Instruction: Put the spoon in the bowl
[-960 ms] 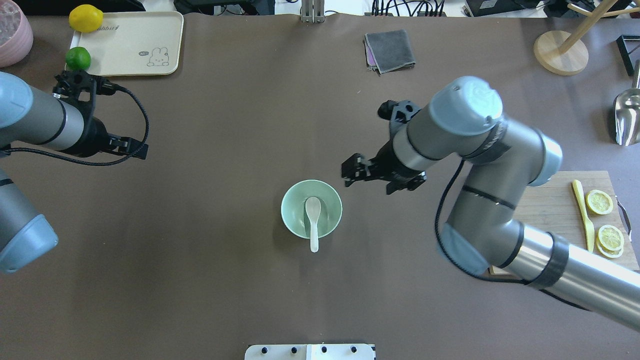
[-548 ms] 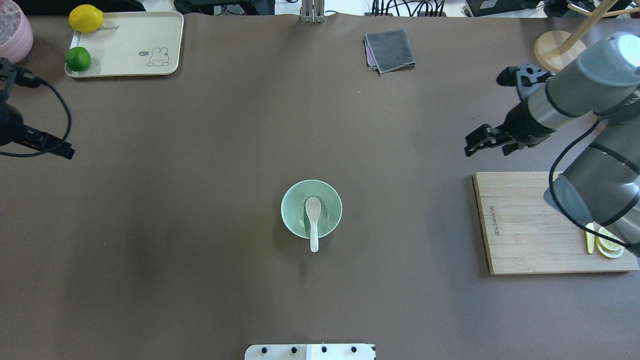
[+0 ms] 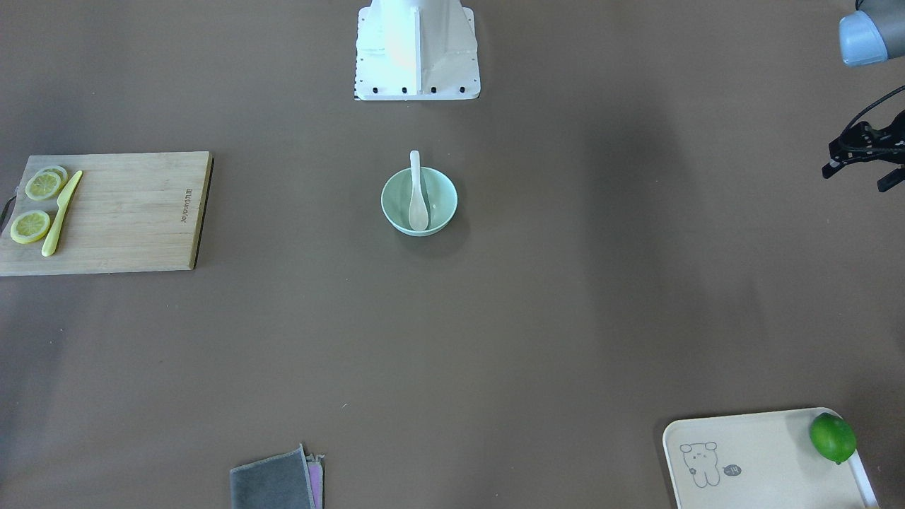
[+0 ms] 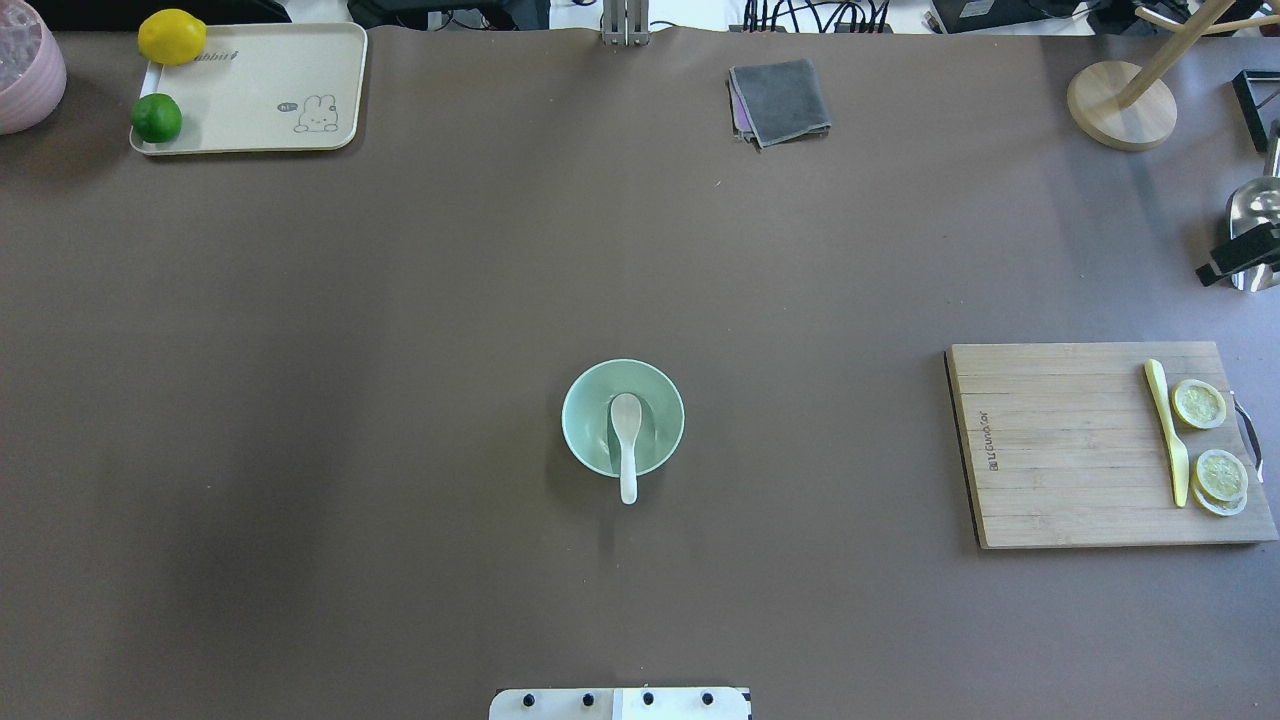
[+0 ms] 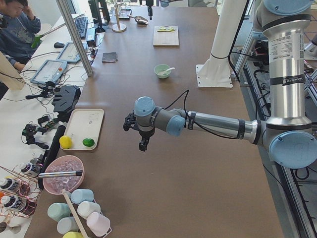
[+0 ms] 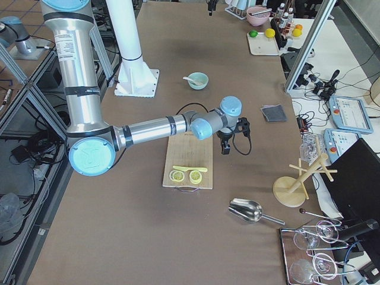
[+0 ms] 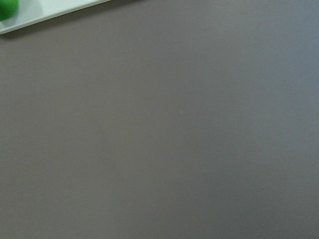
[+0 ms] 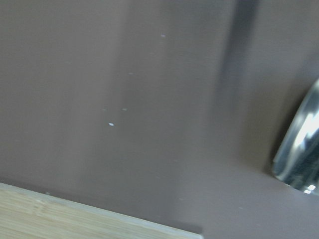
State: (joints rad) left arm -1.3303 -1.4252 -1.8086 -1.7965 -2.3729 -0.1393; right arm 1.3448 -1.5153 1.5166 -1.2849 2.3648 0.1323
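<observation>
The off-white spoon [image 4: 626, 440] lies in the pale mint-green bowl [image 4: 580, 395] at the table's middle, with its scoop inside and its handle resting over the near rim. It also shows in the front view, spoon [image 3: 417, 194] in bowl [image 3: 442, 205]. Neither gripper is near it. My left gripper [image 3: 859, 162] is far off at the table's left side, also in the left side view [image 5: 141, 145]. My right gripper [image 4: 1238, 262] [image 6: 225, 148] shows only as a black piece at the right edge, near the cutting board. The left one is open; I cannot tell whether the right one is open or shut.
A wooden cutting board [image 4: 1060, 450] at the right holds a yellow knife [image 4: 1168, 430] and lemon slices [image 4: 1198, 403]. A metal scoop [image 4: 1255, 215] and a wooden stand [image 4: 1120, 105] are far right. A tray [image 4: 250, 90] with a lime [image 4: 157, 118] and a lemon [image 4: 172, 36] is far left. A grey cloth [image 4: 780, 100] lies at the back.
Both arms have drawn away outward, the right from beside the bowl to the right edge and the left off the left edge. The spoon and bowl have not moved.
</observation>
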